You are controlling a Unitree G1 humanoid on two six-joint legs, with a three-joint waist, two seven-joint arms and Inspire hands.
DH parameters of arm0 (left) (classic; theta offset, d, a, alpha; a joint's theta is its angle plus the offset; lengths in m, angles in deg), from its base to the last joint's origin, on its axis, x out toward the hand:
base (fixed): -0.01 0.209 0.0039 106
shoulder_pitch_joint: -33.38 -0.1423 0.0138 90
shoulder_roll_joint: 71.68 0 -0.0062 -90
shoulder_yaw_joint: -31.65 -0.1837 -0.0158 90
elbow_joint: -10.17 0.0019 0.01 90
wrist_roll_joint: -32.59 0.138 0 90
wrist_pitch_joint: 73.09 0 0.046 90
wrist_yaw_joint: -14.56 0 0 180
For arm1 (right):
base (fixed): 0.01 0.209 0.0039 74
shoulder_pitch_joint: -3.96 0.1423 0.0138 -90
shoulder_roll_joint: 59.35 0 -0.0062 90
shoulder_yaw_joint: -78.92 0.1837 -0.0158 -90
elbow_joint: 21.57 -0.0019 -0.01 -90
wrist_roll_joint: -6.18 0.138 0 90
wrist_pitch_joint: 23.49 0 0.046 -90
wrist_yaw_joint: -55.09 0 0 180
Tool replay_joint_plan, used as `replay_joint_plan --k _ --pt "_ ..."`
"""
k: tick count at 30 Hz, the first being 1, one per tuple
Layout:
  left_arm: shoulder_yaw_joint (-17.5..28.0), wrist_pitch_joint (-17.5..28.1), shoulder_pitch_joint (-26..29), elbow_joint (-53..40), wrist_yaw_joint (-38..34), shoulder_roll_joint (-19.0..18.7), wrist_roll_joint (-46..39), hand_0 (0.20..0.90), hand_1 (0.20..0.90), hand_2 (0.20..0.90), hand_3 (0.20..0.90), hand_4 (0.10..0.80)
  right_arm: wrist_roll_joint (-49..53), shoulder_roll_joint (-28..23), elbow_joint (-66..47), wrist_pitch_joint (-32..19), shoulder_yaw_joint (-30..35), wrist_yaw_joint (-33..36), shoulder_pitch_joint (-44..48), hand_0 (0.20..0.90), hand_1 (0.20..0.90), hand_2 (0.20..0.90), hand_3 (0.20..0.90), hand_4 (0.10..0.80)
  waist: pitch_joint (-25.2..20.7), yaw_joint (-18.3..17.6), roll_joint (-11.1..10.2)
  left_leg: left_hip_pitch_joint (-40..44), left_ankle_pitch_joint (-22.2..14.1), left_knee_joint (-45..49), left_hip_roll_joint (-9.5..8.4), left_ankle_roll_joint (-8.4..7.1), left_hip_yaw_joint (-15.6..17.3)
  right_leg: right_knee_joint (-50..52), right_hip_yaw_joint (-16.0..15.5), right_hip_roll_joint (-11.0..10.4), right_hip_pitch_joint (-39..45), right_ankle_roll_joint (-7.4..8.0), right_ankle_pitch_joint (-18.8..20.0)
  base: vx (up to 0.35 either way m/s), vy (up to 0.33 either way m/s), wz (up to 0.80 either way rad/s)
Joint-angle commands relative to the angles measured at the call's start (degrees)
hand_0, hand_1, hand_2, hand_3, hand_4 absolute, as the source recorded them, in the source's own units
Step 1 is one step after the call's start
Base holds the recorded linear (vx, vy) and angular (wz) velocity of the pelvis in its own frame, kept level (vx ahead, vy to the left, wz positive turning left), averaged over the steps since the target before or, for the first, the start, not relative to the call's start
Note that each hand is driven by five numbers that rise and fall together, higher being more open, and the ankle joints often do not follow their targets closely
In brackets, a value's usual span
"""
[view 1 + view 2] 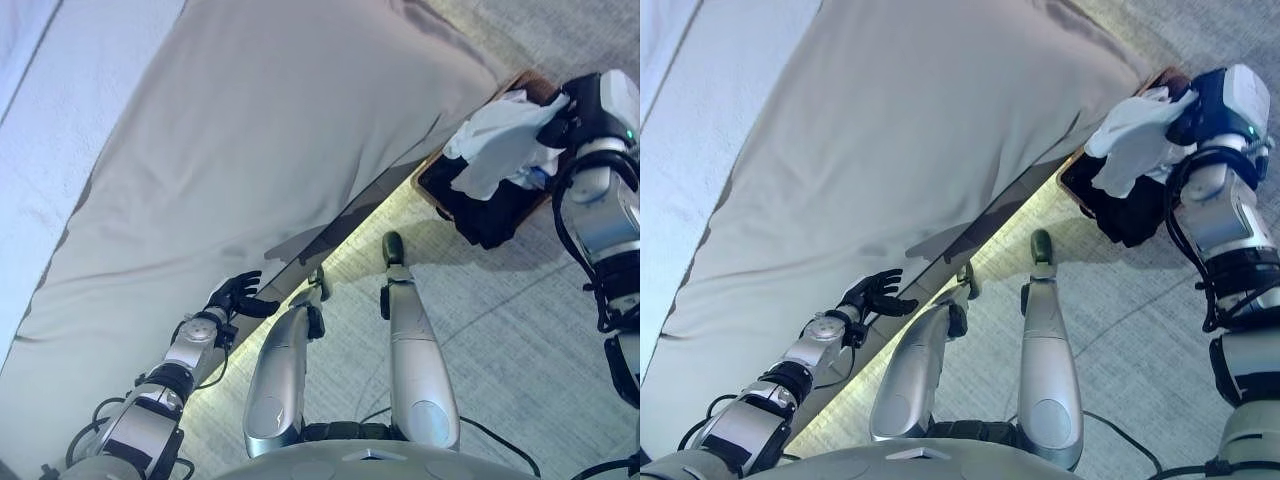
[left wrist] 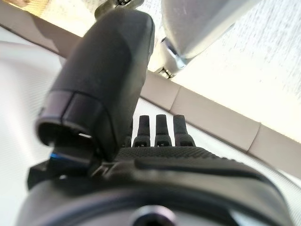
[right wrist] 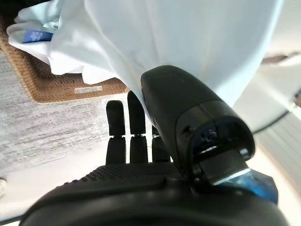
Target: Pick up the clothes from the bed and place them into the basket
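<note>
A white garment (image 1: 497, 140) hangs from my right hand over dark clothes (image 1: 490, 218) in the brown woven basket (image 1: 531, 81) on the floor at the bed's far right corner. My right hand (image 1: 566, 108) holds the garment, over the basket. In the right wrist view its fingers (image 3: 116, 123) are bent toward the thumb and the white garment (image 3: 188, 37) drapes against the fingertips and the thumb; the basket's rim (image 3: 70, 88) shows past it. My left hand (image 1: 238, 293) is open and empty at the near edge of the bed (image 1: 250, 130).
The bed has a smooth beige cover, with a white strip (image 1: 40, 150) along its far left. Grey carpet (image 1: 520, 340) lies around the basket and along the bed's near side.
</note>
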Motion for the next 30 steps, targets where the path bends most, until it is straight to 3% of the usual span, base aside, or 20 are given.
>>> replay_joint_plan --k 1,5,6,7,8,13,21,27,30 --pt "-1.28 2.13 -3.2 -1.51 -1.38 -4.53 -3.03 0.9 0.9 0.9 0.9 0.8 -1.83 -2.77 4.18 3.72 -1.67 0.79 5.81 0.3 0.3 0.3 0.2 0.1 -1.11 0.7 1.44 -5.15 -1.52 4.51 -2.6 0.4 -5.4 6.24 -8.42 0.91 0.9 -3.01 -8.43 -0.038 -0.111 0.08" --pt "-2.43 3.72 -2.77 -3.61 -2.32 -5.47 -4.32 0.9 0.9 0.9 0.9 0.8 1.44 -2.57 10.15 4.92 -3.65 3.26 9.23 0.3 0.3 0.3 0.2 0.1 -1.11 2.16 2.76 -9.62 -1.12 5.56 -2.71 0.6 -6.14 8.27 -8.77 0.51 -3.87 -3.1 -8.66 -0.051 -0.095 0.18" --pt "-2.6 4.05 -2.82 -4.14 -2.45 -5.8 -4.59 0.9 0.9 0.9 0.9 0.8 1.31 -2.55 11.29 5.46 -4.03 3.33 10.29 0.415 0.415 0.415 0.335 0.235 -1.11 2.47 3.15 -10.66 -1.05 5.83 -2.75 0.69 -6.29 8.77 -8.79 0.43 -4.99 -3.13 -8.73 -0.052 -0.048 0.22" --pt "-2.73 4.16 -2.87 -4.5 -2.66 -5.87 -4.75 0.9 0.9 0.9 0.9 0.8 1.36 -2.58 12.46 5.86 -4.41 3.25 11.19 0.858 0.858 0.858 0.851 0.751 -1.11 2.67 3.48 -11.41 -0.99 6.07 -2.76 0.73 -6.4 9.31 -8.74 0.37 -5.81 -3.18 -8.85 -0.037 -0.038 0.12" --pt "-2.92 4.07 -2.86 -4.99 -2.84 -6.09 -4.94 0.9 0.9 0.9 0.9 0.8 1.27 -2.44 14.05 6.41 -5.07 2.58 12.06 0.9 0.9 0.9 0.9 0.8 -1.11 3.03 3.8 -12.24 -0.94 6.44 -2.79 0.78 -6.59 9.7 -8.74 0.2 -6.55 -3.21 -8.92 -0.025 -0.028 0.05" --pt "-2.84 3.79 -3.16 -6.84 -2.5 -7.76 -6.06 0.9 0.9 0.9 0.9 0.8 1.57 -3.01 19.01 7.4 -7.14 0.93 14.31 0.9 0.9 0.9 0.9 0.8 -1.11 4.12 4.99 -14.52 -0.32 6.28 -2.91 1.0 -7.12 10.36 -8.9 -0.14 -8.88 -3.18 -8.88 -0.016 -0.019 0.09" --pt "-2.87 4.7 -3.94 -7.52 -0.57 -8.28 -6.57 0.9 0.9 0.9 0.9 0.8 4.94 -2.23 21.55 5.83 -3.81 1.19 10.44 0.9 0.9 0.9 0.9 0.8 -1.11 4.67 5.13 -11.45 2.31 0.06 -3.19 0.55 -7.71 6.97 -9.22 0.54 -6.12 -2.75 -7.71 0.013 0.037 0.08" --pt "-2.51 4.99 -4.07 -5.29 0.74 -6.37 -5.95 0.9 0.9 0.9 0.9 0.8 14.03 1.1 21.32 -1.02 4.6 6.61 1.15 0.9 0.9 0.9 0.9 0.8 -1.11 3.67 3.29 -3.85 4.63 -6.3 -2.44 0.07 -7.11 0.1 -10.18 1.0 1.78 -2.56 -4.12 -0.015 0.144 -0.01" --pt "-1.4 3.47 -3.52 -3.02 1.71 -6.3 -5.28 0.9 0.9 0.9 0.9 0.8 17.68 4.01 21.37 -4.93 9.58 6.56 -6.36 0.9 0.9 0.9 0.9 0.8 -1.11 2.9 0.94 2.78 4.5 -9.11 -2.08 0.0 -6.87 -4.29 -10.75 0.72 8.66 -1.87 -2.81 0.038 0.146 0.03"
